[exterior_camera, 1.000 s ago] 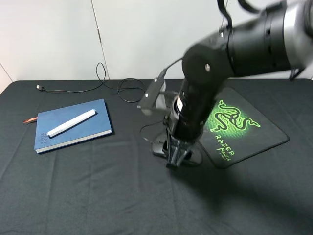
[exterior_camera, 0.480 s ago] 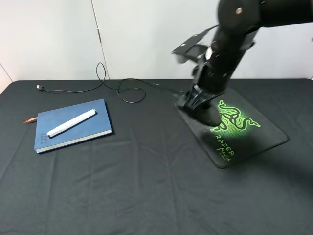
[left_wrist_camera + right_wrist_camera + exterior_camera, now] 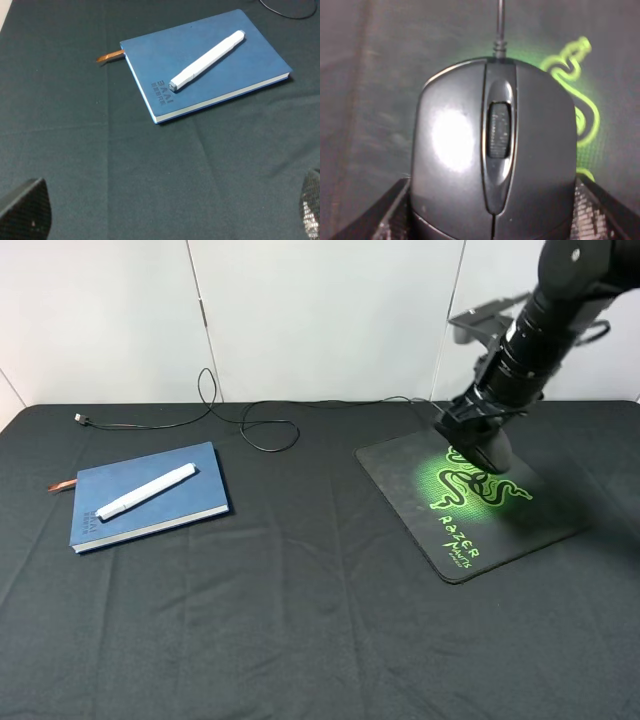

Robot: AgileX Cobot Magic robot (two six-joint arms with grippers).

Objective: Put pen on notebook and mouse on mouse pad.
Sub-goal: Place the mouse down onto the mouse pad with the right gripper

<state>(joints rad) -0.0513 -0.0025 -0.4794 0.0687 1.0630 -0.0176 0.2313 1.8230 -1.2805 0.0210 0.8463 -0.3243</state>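
In the high view, the right end effector (image 3: 480,435) is gripping the mouse (image 3: 492,453) over the mouse pad's (image 3: 400,465) far part. Its cable (image 3: 260,420) is trailing toward the table's (image 3: 300,620) rear left. The pen (image 3: 147,491) is lying diagonally across the notebook (image 3: 190,498). In the left wrist view, the left end effector (image 3: 167,210) is gaping open near the notebook. In the right wrist view, the mouse's cable end is pointing away from the end effector clamping it.

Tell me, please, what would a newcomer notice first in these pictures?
The bright green snake logo on the black mouse pad, at the right of the table, catches the eye first. Directly over it, the right gripper is shut on the black mouse. At the left, a white pen lies diagonally on the blue notebook.
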